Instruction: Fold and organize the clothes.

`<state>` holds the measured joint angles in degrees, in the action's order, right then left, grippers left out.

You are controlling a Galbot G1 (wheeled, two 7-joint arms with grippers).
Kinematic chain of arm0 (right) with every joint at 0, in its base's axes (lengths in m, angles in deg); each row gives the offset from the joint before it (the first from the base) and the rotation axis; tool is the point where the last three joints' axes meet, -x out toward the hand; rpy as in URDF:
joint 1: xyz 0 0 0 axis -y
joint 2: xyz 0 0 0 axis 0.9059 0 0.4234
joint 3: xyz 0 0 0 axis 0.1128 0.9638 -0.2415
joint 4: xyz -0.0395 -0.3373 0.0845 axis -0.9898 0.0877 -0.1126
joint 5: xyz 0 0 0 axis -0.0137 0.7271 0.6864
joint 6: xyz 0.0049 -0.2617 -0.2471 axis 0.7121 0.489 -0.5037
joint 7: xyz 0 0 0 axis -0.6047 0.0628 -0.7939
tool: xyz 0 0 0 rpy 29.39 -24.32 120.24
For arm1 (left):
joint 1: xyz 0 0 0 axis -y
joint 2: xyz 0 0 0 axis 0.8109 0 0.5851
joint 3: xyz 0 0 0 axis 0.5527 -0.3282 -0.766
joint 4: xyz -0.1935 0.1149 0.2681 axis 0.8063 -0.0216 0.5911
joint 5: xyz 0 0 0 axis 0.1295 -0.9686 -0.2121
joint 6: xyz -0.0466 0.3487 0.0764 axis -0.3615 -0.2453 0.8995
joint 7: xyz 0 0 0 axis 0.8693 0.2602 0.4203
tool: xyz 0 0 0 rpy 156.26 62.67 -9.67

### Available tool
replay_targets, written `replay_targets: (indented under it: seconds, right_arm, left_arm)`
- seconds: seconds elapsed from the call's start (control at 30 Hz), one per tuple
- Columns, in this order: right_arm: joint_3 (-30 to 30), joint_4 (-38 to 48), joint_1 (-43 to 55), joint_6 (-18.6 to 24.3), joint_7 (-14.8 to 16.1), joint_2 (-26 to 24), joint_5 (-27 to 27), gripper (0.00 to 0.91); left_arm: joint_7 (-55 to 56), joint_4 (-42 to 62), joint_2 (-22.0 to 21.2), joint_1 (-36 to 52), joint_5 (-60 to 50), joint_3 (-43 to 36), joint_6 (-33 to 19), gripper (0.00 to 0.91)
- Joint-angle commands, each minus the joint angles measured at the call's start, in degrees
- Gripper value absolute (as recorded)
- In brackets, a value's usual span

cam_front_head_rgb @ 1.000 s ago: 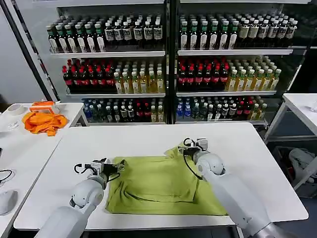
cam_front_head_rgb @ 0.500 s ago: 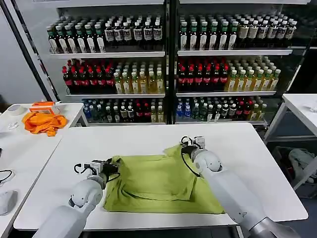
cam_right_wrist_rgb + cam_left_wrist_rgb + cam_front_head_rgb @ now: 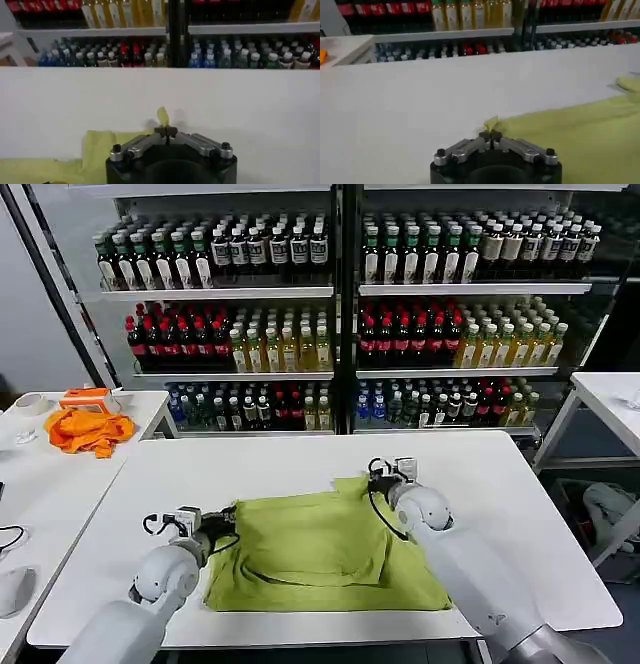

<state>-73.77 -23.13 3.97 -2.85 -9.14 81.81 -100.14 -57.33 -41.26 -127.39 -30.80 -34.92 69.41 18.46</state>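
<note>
The clothes are one yellow-green T-shirt [image 3: 320, 549] lying partly folded on the white table [image 3: 300, 464]. My left gripper [image 3: 222, 521] is at the shirt's left edge, shut on a pinch of the fabric [image 3: 491, 123]. At the shirt's far right corner, my right gripper [image 3: 375, 481] is shut on a small tuft of cloth [image 3: 162, 116] that sticks up between the fingertips. In the left wrist view the shirt [image 3: 580, 135] spreads away from my left gripper [image 3: 490, 136]. In the right wrist view my right gripper [image 3: 165, 132] holds the shirt [image 3: 75, 162] just above the table.
Shelves of bottles [image 3: 340, 314] stand behind the table. An orange cloth [image 3: 90, 429] lies on a side table at the left. Another white table [image 3: 610, 399] stands at the right. Bare tabletop lies beyond the shirt and on both sides.
Both grippers have shifted a little with the shirt's corners held. The left side of the shirt has slid leftward and the fabric lies flatter.
</note>
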Motion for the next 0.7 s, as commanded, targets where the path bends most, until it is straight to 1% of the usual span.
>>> replay_targets:
  seconds: [0.03, 0.13, 0.23, 0.3, 0.47, 0.5, 0.7]
  right_arm:
    - [-2.54, -11.06, -4.63, 0.32, -0.45, -2.52, 0.64, 0.0]
    - [-4.6, -15.13, -8.1, -0.12, -1.04, -3.8, 0.62, 0.0]
    - [-7.63, -20.64, -12.02, -0.47, -1.56, -5.79, 0.9, 0.0]
    - [-9.34, -23.38, -14.51, -0.35, -1.36, -7.17, 1.6, 0.0]
    - [-14.08, -29.79, -21.51, -0.36, -1.22, -10.47, 1.45, 0.0]
    - [-15.02, -30.82, -22.73, -0.37, -1.22, -11.04, 1.41, 0.0]
    - [-18.8, -35.96, -31.2, -0.45, -0.69, -12.7, 1.65, 0.0]
  left_arm:
    - [-0.27, -6.54, 0.7, -2.17, 1.08, 1.36, -1.13, 0.02]
    - [-0.31, -8.89, 1.24, -3.91, 1.25, 2.21, -1.49, 0.01]
    - [-0.31, -10.47, 1.65, -5.83, 1.36, 3.2, -1.62, 0.02]
    - [-0.3, -11.84, 1.93, -7.48, 1.39, 3.93, -1.64, 0.02]
    - [-0.23, -15.84, 2.29, -11.59, -0.13, 5.56, -1.98, 0.01]
    - [-0.22, -16.44, 2.29, -12.33, -0.27, 5.87, -1.99, 0.02]
    - [-0.41, -19.43, 2.45, -16.55, -0.63, 7.68, -2.01, 0.01]
